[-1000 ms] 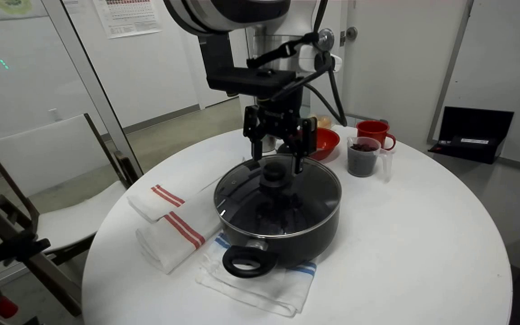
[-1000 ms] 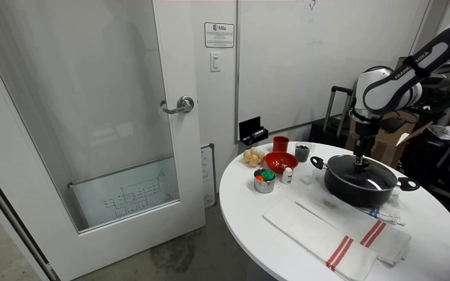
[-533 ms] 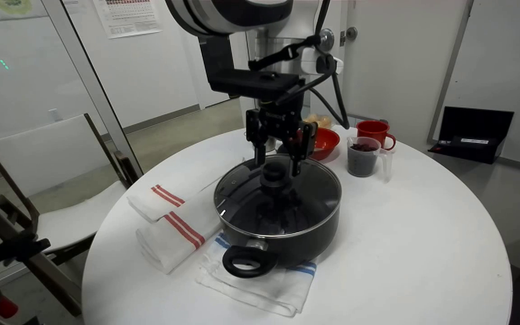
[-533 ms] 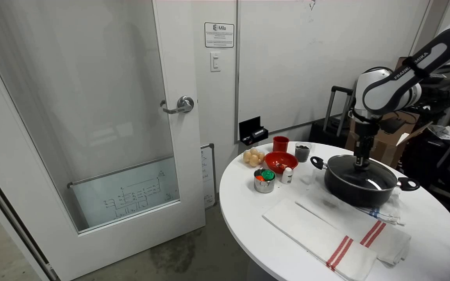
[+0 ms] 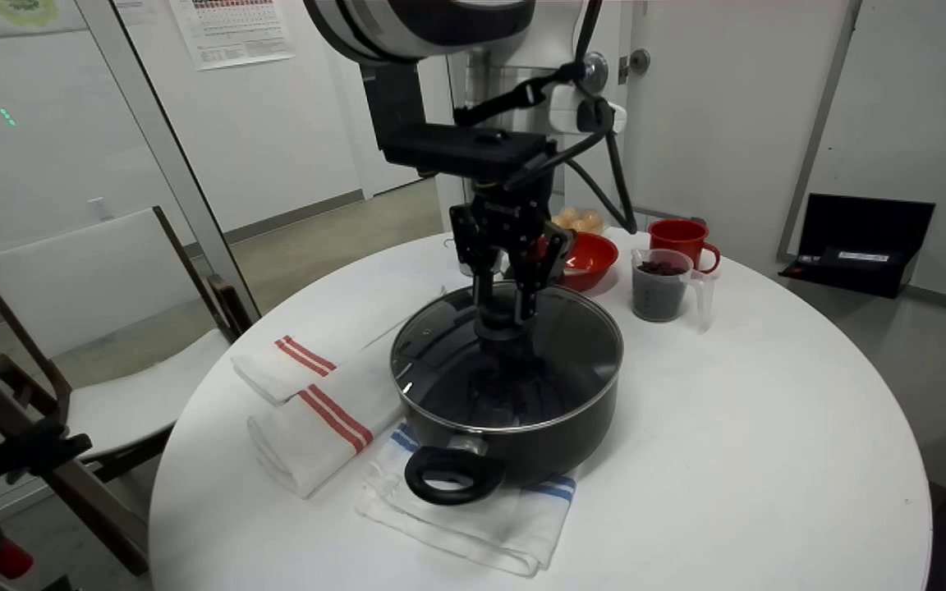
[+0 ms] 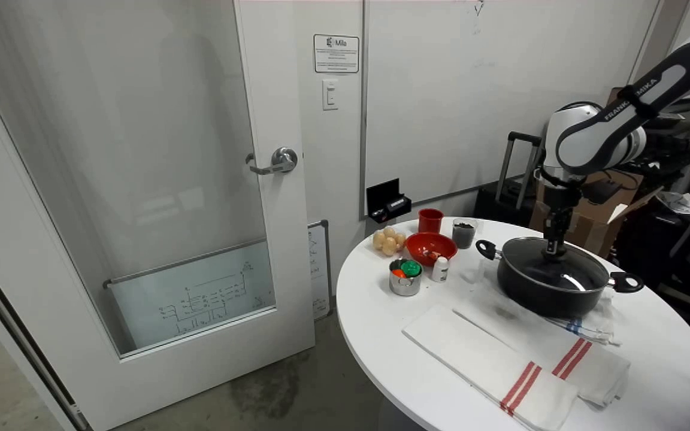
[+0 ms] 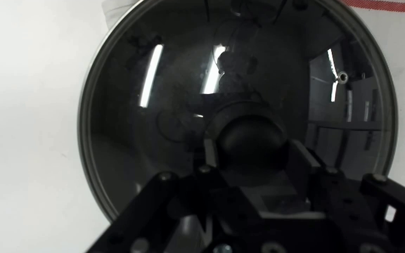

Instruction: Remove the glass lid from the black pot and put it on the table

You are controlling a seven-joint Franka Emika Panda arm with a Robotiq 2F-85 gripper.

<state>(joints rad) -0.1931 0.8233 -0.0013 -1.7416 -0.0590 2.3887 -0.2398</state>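
Currently under my control: one gripper (image 7: 253,149), pointing down, its two fingers (image 7: 210,153) set against opposite sides of a black knob (image 7: 251,137). State, as I read the wrist view: pinching that knob; how firmly, I cannot tell.

Item: black pot (image 5: 555,451), wide, low, one looped handle (image 5: 485,476) toward the camera in an exterior view; resting on a folded towel with blue stripes (image 5: 481,529).

Item: glass lid (image 5: 514,386), domed, metal-rimmed, seated level on the pot in both exterior views, the knob at its centre. No gap shows at the rim.

Item: table (image 5: 736,468), round, white. Further stock on it: two folded towels with red stripes (image 5: 317,443), a red bowl (image 5: 592,258), a red mug (image 5: 677,238), a see-through measuring cup (image 5: 658,297) with dark contents.

Step in hand, in my judgement: taking hold of the knob; the lift is not yet done.

Next move, as I judge it: raise straight up until the rim clears the pot all round, holding the lid level, since a round knob could let it swivel or tip. Then I would carry it sideways to the table on the measuring cup's side, lower it gently, and let go only once the rim takes the weight.
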